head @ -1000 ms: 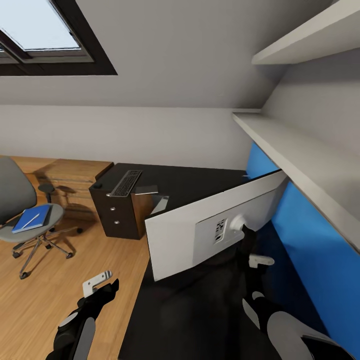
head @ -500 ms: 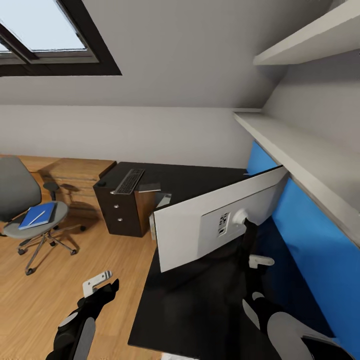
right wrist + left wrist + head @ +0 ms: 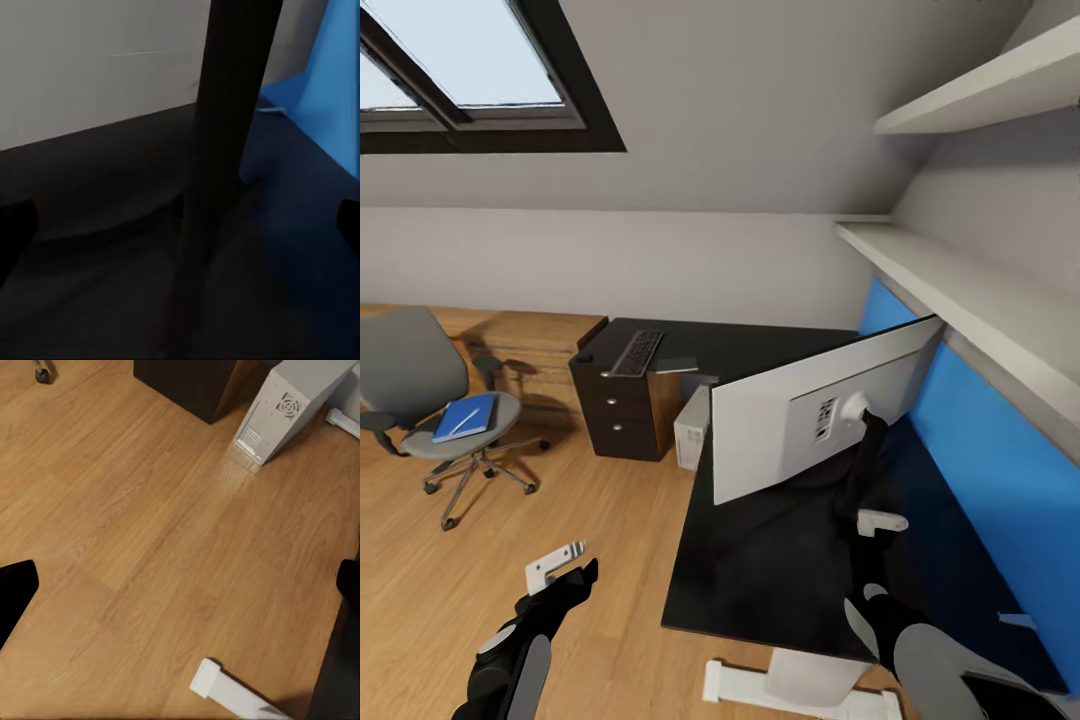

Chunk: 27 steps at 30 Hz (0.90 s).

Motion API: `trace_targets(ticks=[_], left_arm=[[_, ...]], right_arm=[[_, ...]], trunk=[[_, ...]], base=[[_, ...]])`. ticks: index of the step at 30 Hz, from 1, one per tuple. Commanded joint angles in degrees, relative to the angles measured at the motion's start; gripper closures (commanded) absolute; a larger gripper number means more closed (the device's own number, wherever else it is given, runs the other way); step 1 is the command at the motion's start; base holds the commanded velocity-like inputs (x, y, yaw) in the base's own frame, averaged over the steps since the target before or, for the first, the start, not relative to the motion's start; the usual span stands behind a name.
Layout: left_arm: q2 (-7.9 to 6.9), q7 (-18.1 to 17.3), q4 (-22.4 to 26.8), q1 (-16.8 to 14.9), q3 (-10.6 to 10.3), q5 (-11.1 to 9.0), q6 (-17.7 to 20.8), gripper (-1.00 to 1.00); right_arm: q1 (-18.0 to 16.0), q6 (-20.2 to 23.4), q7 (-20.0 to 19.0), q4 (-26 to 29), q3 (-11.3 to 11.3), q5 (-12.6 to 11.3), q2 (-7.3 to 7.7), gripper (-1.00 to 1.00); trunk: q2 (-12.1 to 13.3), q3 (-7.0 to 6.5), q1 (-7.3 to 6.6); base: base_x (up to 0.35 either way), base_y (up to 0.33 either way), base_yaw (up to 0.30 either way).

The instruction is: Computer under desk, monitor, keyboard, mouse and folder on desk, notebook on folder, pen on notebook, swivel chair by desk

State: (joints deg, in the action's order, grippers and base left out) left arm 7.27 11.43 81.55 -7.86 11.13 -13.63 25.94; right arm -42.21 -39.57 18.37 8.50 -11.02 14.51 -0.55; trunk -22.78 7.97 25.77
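The head view holds one table at lower centre, carrying one monitor at centre right and one keyboard left of centre, with one computer just below the keyboard end. At the left edge stands one swivel chair bearing one folder and one pen. There are two wall shelves at the upper right, one skylight at the upper left, and two grippers, the left gripper and the right gripper, along the bottom.

Black left arm reaches forward and low, its white-tipped left gripper held level, fingers parted and empty. Grey-and-black right arm stretches ahead, right gripper forward, jaws spread wide, gripping nothing.
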Motion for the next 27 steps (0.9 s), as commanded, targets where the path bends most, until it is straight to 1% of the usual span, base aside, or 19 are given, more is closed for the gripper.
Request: trace_targets(ticks=[1,3,5,7,8,9,10,11,12,13,14,15,16,17,20,22,25,27], left_arm=[[0.02,0.34,0.05,-0.05,0.03,-0.61,0.25,-1.0],[0.02,0.34,0.02,-0.05,0.03,-0.61,0.25,-1.0],[0.02,0.34,-0.27,-0.05,0.02,-0.56,0.21,-1.0],[-0.02,0.34,-0.65,-0.05,-0.07,-0.54,0.18,-1.0],[-0.03,0.34,-0.71,-0.05,-0.08,-0.53,0.18,-1.0],[-0.04,0.34,-0.81,-0.05,-0.12,-0.53,0.17,-1.0],[-0.05,0.34,-0.9,-0.05,-0.14,-0.53,0.17,-1.0],[-0.05,0.34,-1.14,-0.05,-0.19,-0.52,0.15,-1.0],[-0.06,0.34,-1.32,-0.05,-0.22,-0.52,0.13,-1.0],[-0.06,0.34,-1.71,-0.05,-0.27,-0.52,0.11,-1.0],[-0.06,0.34,-1.93,-0.05,-0.3,-0.5,0.09,-1.0],[-0.06,0.34,-2.28,-0.05,-0.34,-0.49,0.0,-1.0],[-0.06,0.34,-2.4,-0.05,-0.35,-0.48,-0.04,-1.0],[-0.06,0.34,-2.58,-0.05,-0.37,-0.46,-0.09,-1.0],[-0.07,0.3,-2.76,-0.05,-0.39,-0.44,-0.15,-1.0],[-0.07,0.28,-2.82,-0.05,-0.4,-0.44,-0.17,-1.0],[-0.07,0.27,-2.88,-0.05,-0.4,-0.43,-0.23,-1.0],[-0.07,0.29,-2.88,-0.05,-0.4,-0.43,-0.25,-1.0]], right_arm=[[-0.08,0.02,0.48,0.02,-0.27,0.61,-0.16,-1.0],[-0.11,0.11,0.61,0.2,-0.22,0.61,-0.51,-1.0],[-0.13,0.29,1.47,1.09,-0.22,0.66,-1.74,-1.0],[-0.14,1.02,4.2,2.46,-0.26,0.68,-3.3,-1.0],[-0.14,1.42,5.13,2.73,-0.25,0.68,-3.76,-1.0],[-0.14,2.48,7.1,3.13,-0.21,0.74,-4.7,-1.0],[-0.15,3.09,8.06,3.28,-0.2,0.82,-5.14,-1.0],[-0.15,4.3,9.87,3.5,-0.16,1.22,-5.97,-1.0],[-0.15,4.87,10.64,3.58,-0.14,1.59,-6.39,-1.0],[-0.15,5.8,11.92,3.67,-0.12,2.66,-7.22,-1.0],[-0.15,6.15,12.45,3.7,-0.13,3.32,-7.65,-1.0],[-0.12,6.68,13.34,3.74,-0.13,4.81,-8.5,-1.0],[-0.11,6.88,13.74,3.75,-0.13,5.55,-8.89,-1.0],[-0.09,7.21,14.56,3.74,-0.13,6.83,-9.44,-1.0],[-0.04,7.86,16.42,3.67,-0.08,8.32,-9.44,-1.0],[0.18,8.65,17.39,3.72,-0.07,8.8,-9.44,-1.0],[0.61,10.36,18.29,3.89,0.07,9.14,-9.44,-1.0],[0.7,10.69,18.41,3.92,0.18,9.18,-9.44,-1.0]], trunk=[[-0.14,0.13,0.01],[-0.14,0.13,0.01],[-0.14,0.13,0.01],[-0.14,0.13,0.01],[-0.14,0.13,0.01],[-0.14,0.13,0.01],[-0.14,0.13,0.01],[-0.14,0.13,0.01],[-0.14,0.13,0.01],[-0.14,0.13,0.01],[-0.14,0.13,0.01],[-0.14,0.13,0.01],[-0.14,0.13,0.01],[-0.14,0.13,0.01],[-0.14,0.13,0.01],[-0.14,0.13,0.01],[-0.14,0.13,0.01],[-0.14,0.13,0.01]], base=[[-0.271,0.199,0.0],[-0.271,0.2,0.0],[-0.272,0.202,0.0],[-0.272,0.206,0.0],[-0.271,0.207,0.0],[-0.268,0.208,0.0],[-0.264,0.208,0.0],[-0.256,0.209,0.0],[-0.251,0.209,0.0],[-0.243,0.209,0.0],[-0.241,0.209,0.0],[-0.237,0.212,0.0],[-0.234,0.216,0.0],[-0.215,0.226,0.0],[-0.15,0.224,0.0],[-0.066,0.194,0.0],[-0.023,0.12,0.0],[-0.007,0.039,0.0]])
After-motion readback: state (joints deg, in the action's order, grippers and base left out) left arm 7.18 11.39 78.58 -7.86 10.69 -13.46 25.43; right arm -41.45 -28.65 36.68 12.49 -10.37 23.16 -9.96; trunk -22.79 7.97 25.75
